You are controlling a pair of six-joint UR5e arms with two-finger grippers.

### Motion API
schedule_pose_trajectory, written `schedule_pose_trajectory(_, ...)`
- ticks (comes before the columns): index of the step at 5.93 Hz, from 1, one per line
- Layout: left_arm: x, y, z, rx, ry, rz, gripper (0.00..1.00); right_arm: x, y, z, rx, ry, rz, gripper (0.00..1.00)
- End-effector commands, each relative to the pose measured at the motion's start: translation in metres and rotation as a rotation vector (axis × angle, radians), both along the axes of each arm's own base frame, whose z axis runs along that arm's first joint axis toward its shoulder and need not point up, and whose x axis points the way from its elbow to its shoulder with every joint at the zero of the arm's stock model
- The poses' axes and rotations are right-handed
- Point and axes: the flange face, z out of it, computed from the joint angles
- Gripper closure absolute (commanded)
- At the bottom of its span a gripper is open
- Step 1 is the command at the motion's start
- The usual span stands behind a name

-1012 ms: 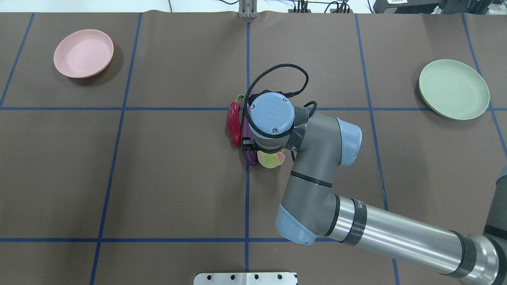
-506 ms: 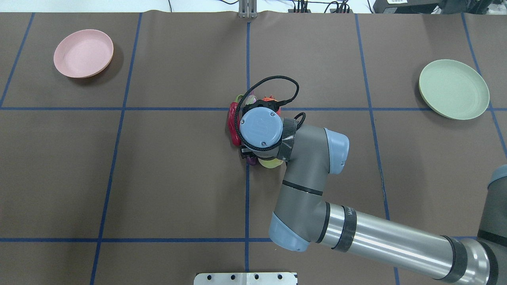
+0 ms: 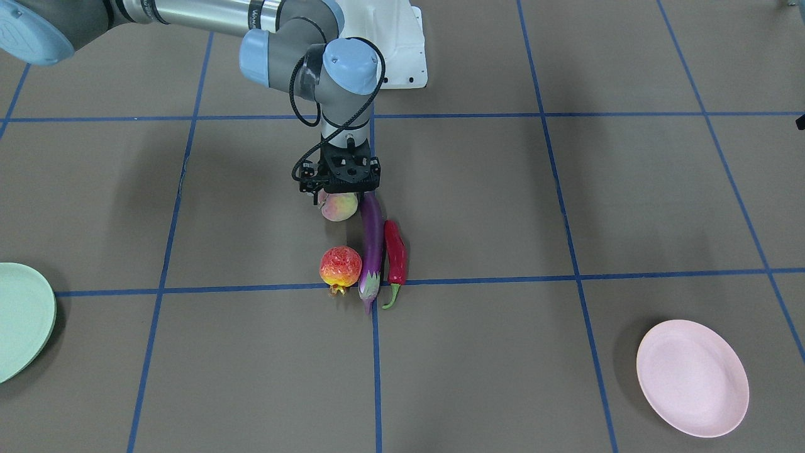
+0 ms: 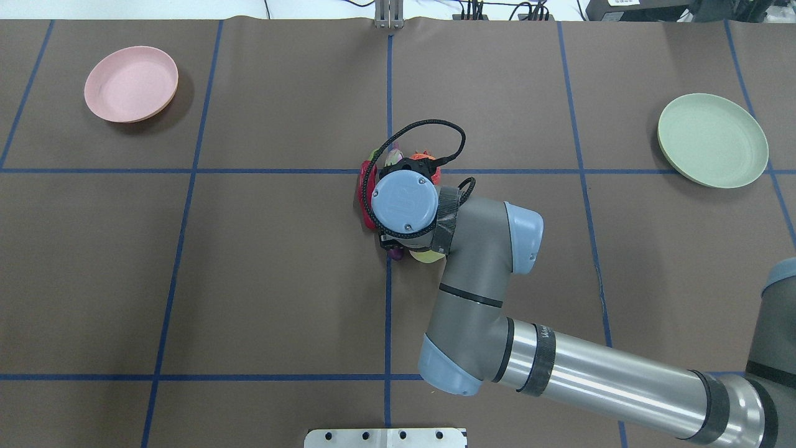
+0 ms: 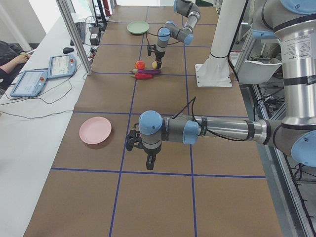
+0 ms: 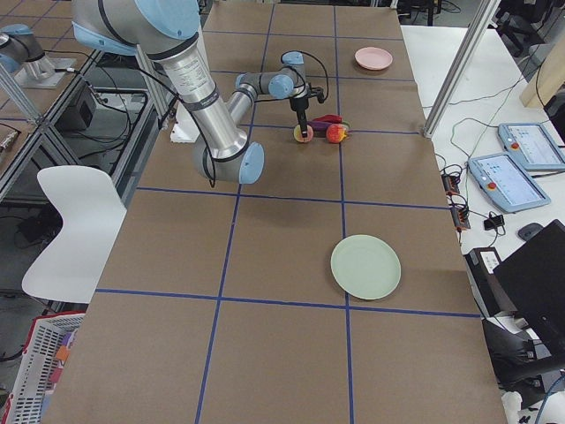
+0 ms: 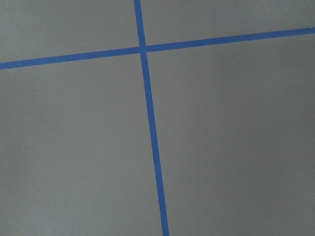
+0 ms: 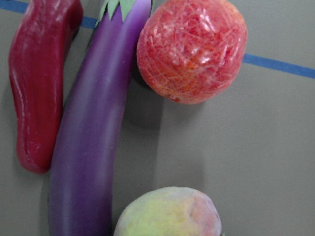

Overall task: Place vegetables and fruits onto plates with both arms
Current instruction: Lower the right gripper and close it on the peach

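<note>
The purple eggplant (image 3: 372, 245), red chili (image 3: 395, 251), peach (image 3: 339, 207) and red-orange fruit (image 3: 340, 266) lie clustered at the table's centre. My right gripper (image 3: 338, 197) points down just above the peach, next to the eggplant's blunt end; its jaws look open and hold nothing. The right wrist view shows the chili (image 8: 42, 88), eggplant (image 8: 91, 147), red-orange fruit (image 8: 192, 49) and peach (image 8: 170, 214) close below. Both the pink plate (image 4: 130, 84) and the green plate (image 4: 712, 140) are bare. My left gripper (image 5: 148, 164) hangs over bare table near the pink plate; it is empty, but I cannot tell whether it is open.
Blue tape lines (image 7: 147, 98) grid the brown table cover. The white pedestal base (image 3: 396, 44) stands behind the cluster. In the overhead view the right arm's wrist (image 4: 405, 200) hides most of the produce. Tablets (image 5: 29, 81) and an operator's hands are beyond the table edge.
My right wrist has lowered slightly, settling over the cluster. It now hides more of the eggplant and peach. The produce and plates have not moved.
</note>
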Motion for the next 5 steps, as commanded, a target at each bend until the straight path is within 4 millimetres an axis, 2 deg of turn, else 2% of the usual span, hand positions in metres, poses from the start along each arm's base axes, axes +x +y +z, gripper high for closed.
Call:
schedule_pose_trajectory(1,0.000,0.000,0.000,0.000,0.000,0.000,0.00,0.019,-0.002,-0.022,0.006,-0.032,0.020,1.00)
schedule_pose_trajectory(2,0.000,0.000,0.000,0.000,0.000,0.000,0.00,0.050,-0.016,-0.038,0.008,-0.049,0.048,1.00)
schedule_pose_trajectory(3,0.000,0.000,0.000,0.000,0.000,0.000,0.00,0.094,-0.050,-0.041,-0.035,-0.087,0.074,1.00)
schedule_pose_trajectory(4,0.000,0.000,0.000,0.000,0.000,0.000,0.00,0.138,-0.089,-0.026,-0.009,-0.081,0.004,1.00)
schedule_pose_trajectory(5,0.000,0.000,0.000,0.000,0.000,0.000,0.00,0.198,-0.134,-0.001,0.013,-0.073,-0.062,1.00)
